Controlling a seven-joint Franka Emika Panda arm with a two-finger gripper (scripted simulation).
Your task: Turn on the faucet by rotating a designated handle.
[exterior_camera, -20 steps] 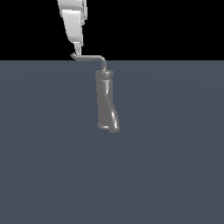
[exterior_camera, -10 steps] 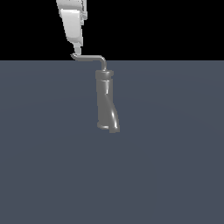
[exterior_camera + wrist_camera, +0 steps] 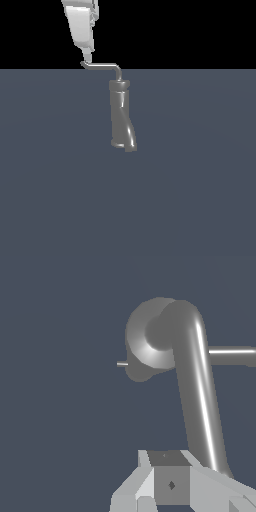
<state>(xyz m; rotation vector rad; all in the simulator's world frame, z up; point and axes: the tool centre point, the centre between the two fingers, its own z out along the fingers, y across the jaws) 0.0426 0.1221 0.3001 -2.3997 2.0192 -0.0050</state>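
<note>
Currently white robot gripper (image 3: 88, 59) sits at hooked tip of thin L-bent grey metal handle (image 3: 102, 65), exterior view's left of glossy grey twisted-column faucet (image 3: 122, 116) on dark bench (image 3: 200, 175); can't tell jaws' opening.

Upright grey faucet (image 3: 122, 117) — thin bent handle (image 3: 102, 65) atop

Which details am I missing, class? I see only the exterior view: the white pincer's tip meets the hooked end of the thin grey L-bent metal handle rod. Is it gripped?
Observer: The wrist view cannot settle that. The thin grey L-bent metal handle rod runs to the white pincer and ends beside it, not visibly between fingers.
Operator: How does the faucet look there?
Observer: The glossy grey twisted faucet column is seen end-on, as a rounded cap from which the handle springs.
Operator: Anything else?
Observer: A straight grey bar leaves the cap sideways and runs out of frame.
</note>
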